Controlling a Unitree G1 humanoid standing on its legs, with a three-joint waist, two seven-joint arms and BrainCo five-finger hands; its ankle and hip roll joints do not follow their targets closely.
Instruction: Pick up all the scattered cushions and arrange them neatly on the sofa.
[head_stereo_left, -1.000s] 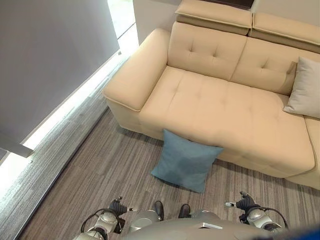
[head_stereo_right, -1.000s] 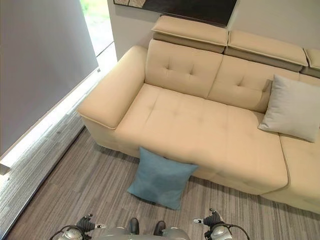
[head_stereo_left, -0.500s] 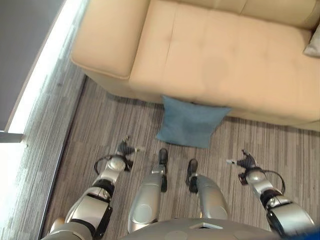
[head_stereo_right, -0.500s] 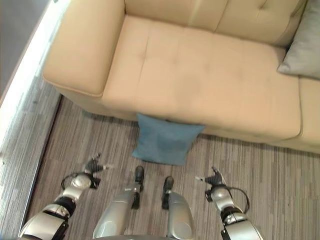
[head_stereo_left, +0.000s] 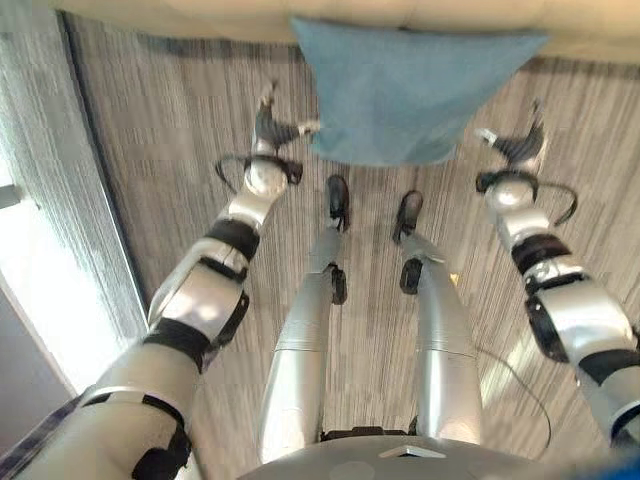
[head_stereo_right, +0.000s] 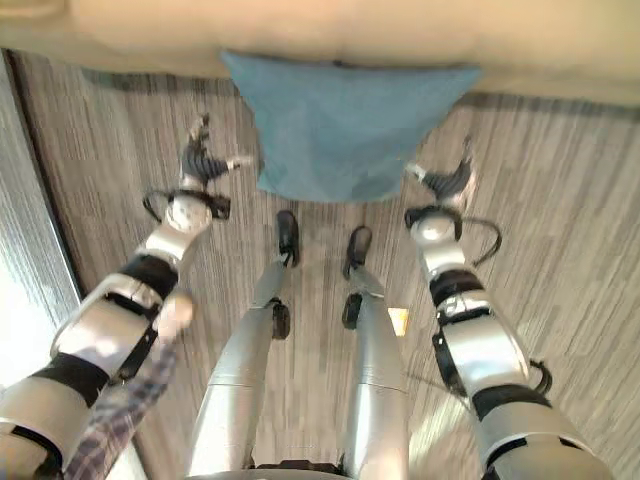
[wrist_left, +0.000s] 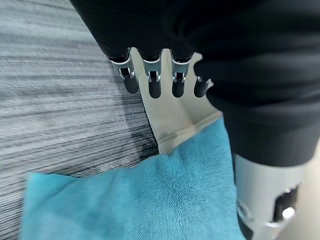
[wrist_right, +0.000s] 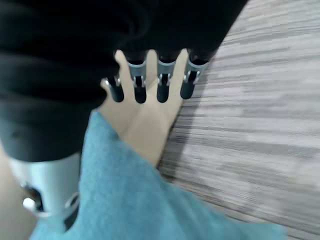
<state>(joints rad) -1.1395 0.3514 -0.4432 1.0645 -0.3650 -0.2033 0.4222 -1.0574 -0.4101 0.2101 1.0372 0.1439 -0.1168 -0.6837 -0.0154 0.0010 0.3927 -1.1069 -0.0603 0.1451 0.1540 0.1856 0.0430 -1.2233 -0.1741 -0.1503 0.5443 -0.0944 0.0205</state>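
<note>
A blue cushion (head_stereo_left: 410, 90) stands on the carpet, leaning against the front of the beige sofa (head_stereo_right: 300, 30). My left hand (head_stereo_left: 275, 125) is just off the cushion's left corner, with fingers (wrist_left: 150, 85) straight and the thumb apart, holding nothing. My right hand (head_stereo_left: 515, 145) is beside the cushion's right corner, its fingers (wrist_right: 160, 85) straight too. Both wrist views show the blue cushion (wrist_left: 150, 200) (wrist_right: 125, 200) near the palm and grey carpet to one side. I cannot tell if either hand touches the cushion.
Striped grey carpet (head_stereo_left: 150, 120) covers the floor around the cushion. A bright strip along the wall (head_stereo_left: 20, 250) runs down the left. A person's plaid sleeve (head_stereo_right: 120, 420) and hand come in at the lower left of the right eye view.
The camera has tipped far down and closer to the floor. Both arms have stretched forward, bringing the hands to either side of the blue cushion.
</note>
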